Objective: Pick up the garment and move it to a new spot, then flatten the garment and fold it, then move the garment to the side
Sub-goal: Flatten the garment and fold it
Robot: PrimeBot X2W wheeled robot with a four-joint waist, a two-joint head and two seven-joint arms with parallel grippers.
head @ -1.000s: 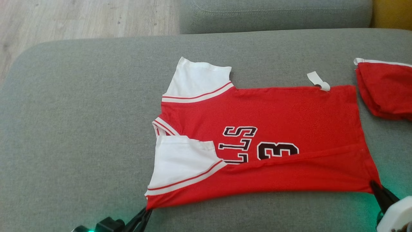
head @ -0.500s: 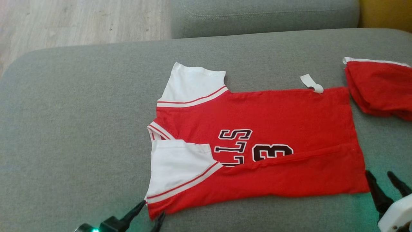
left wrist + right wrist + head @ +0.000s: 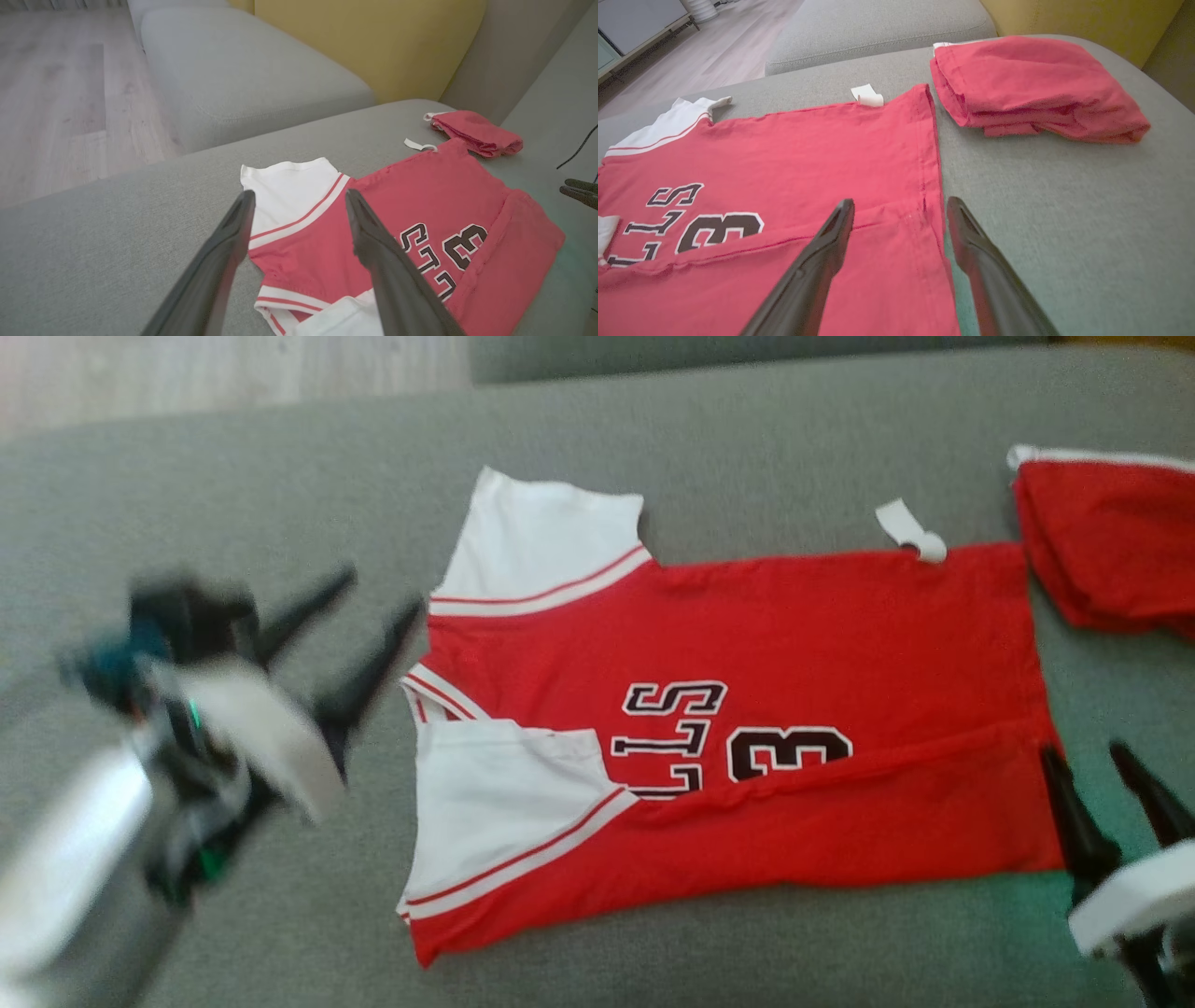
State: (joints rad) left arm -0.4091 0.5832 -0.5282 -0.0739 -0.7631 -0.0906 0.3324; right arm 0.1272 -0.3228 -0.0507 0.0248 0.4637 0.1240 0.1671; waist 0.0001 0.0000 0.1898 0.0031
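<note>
On the cushion (image 3: 747, 448), garment (image 3: 747, 644) lay lengthwise between left gripper (image 3: 383, 590) at collar (image 3: 425, 695) and right gripper (image 3: 1081, 749) at hem (image 3: 1038, 709). Both gaped wide, holding nothing.

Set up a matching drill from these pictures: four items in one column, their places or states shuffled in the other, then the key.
Column one
1. jersey
2. folded red garment
3. white label
4. left gripper

Column two
A. open, beside the jersey's collar end
B. spread flat, near edge folded over
C. sticking out from the jersey's far edge
D. lying past the jersey's hem, apart from it

Pairs: 1-B, 2-D, 3-C, 4-A
</note>
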